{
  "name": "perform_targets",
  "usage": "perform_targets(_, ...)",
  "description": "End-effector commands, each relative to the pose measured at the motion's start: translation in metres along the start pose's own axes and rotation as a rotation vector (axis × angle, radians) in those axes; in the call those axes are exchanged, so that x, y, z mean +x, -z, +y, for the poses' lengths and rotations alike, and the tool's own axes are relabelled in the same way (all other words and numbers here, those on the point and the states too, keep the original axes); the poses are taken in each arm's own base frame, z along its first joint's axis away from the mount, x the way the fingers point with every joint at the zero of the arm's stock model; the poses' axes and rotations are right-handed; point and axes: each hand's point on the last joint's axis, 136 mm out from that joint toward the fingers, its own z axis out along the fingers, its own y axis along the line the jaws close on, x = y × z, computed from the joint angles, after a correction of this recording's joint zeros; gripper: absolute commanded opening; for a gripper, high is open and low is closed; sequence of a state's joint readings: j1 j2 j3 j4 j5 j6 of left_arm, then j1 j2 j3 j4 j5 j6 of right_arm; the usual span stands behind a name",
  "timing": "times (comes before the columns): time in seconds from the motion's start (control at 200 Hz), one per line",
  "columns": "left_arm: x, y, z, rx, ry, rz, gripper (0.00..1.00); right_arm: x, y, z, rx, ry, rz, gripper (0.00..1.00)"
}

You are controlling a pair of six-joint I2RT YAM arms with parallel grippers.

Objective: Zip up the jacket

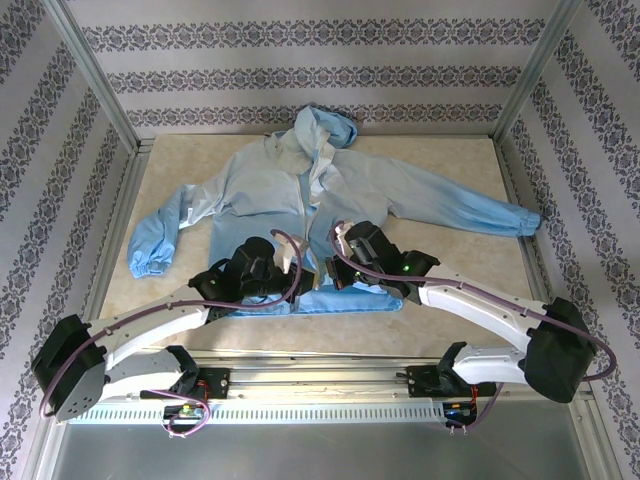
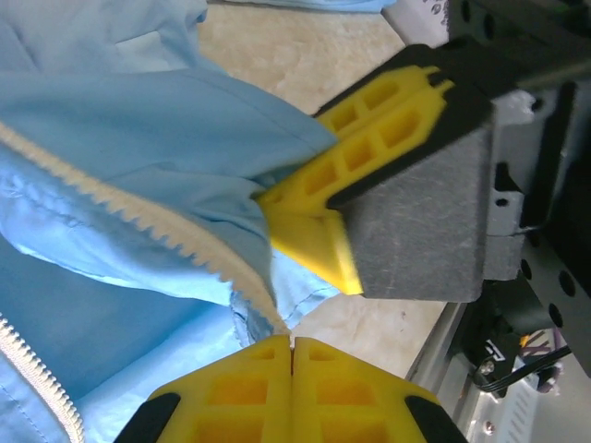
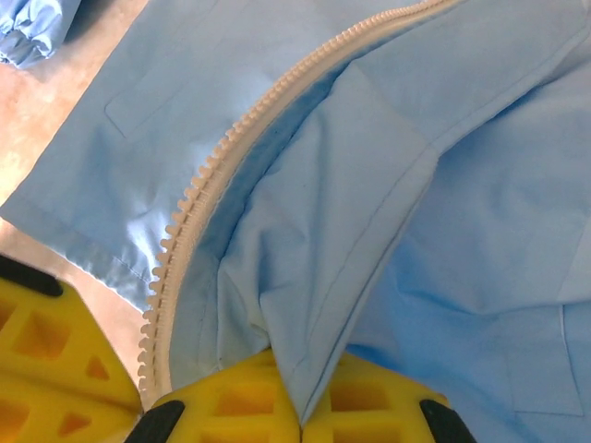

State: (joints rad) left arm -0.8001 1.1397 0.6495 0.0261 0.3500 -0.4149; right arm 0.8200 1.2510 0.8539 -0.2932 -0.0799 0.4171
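the jacket (image 1: 250,190) lies flat and open-fronted on the table (image 1: 450,270), hood away from the arms and hem toward them. both grippers sit at the hem, on either side of the front opening.

the left gripper (image 1: 290,268) has its jaws pressed together. in the left wrist view its yellow fingers (image 2: 231,392) meet along a thin line, and the lower end of one row of zipper teeth (image 2: 166,235) runs straight down into that line, so the tape looks nipped at the very tips. a second row of teeth (image 2: 28,369) crosses the cloth off to the left of these jaws. just above and to the right of them, the right gripper (image 2: 295,217) bites a fold of blue cloth.

the right gripper (image 1: 338,262) is clamped on the jacket too. from the right wrist, a ridge of pale blue fabric drops into the seam between its fingers (image 3: 369,406) and is pinched there. the whitish zipper (image 3: 199,185) curves up and away from just left of these jaws toward the top right. a yellow finger of the left gripper (image 3: 46,360) lies right beside the zipper's lower end, left of the right jaws. a gathered cuff (image 3: 28,32) shows far up and left of them.
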Motion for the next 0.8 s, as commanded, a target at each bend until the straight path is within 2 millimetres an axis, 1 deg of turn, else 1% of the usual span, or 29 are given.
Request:
perform_targets(0.0,0.008,0.005,-0.007,-0.056,-0.14,0.047,0.0,-0.018,0.006,0.001,-0.008,-0.045,-0.024,0.0)
perform_targets(0.12,0.019,0.001,-0.014,-0.1,-0.248,0.094,0.0,-0.019,0.005,0.003,-0.023,-0.07,0.0,0.0)
perform_targets(0.22,0.029,-0.003,-0.014,-0.153,-0.329,0.144,0.0,-0.018,0.003,0.003,-0.027,-0.083,0.015,0.0)
perform_targets(0.33,0.036,-0.005,-0.013,-0.186,-0.362,0.196,0.0,-0.019,0.003,0.004,-0.044,-0.09,0.01,0.0)
perform_targets(0.415,0.032,-0.002,-0.014,-0.186,-0.342,0.175,0.25,-0.019,0.003,0.006,-0.059,-0.086,0.001,0.0)
perform_targets(0.51,0.02,0.009,-0.017,-0.178,-0.302,0.087,0.39,-0.017,0.003,0.005,-0.067,-0.081,-0.015,0.0)
perform_targets(0.58,0.008,0.02,-0.018,-0.157,-0.242,0.003,0.44,-0.014,0.003,0.005,-0.077,-0.074,-0.02,0.0)
perform_targets(0.66,-0.006,0.033,-0.014,-0.13,-0.135,-0.096,0.49,-0.011,0.002,0.006,-0.086,-0.07,-0.021,0.0)
perform_targets(0.724,-0.018,0.042,-0.008,-0.104,-0.038,-0.164,0.52,-0.009,0.003,0.007,-0.102,-0.062,-0.023,0.0)
perform_targets(0.794,-0.026,0.048,0.001,-0.076,0.064,-0.2,0.54,-0.009,0.005,0.009,-0.119,-0.057,-0.035,0.0)
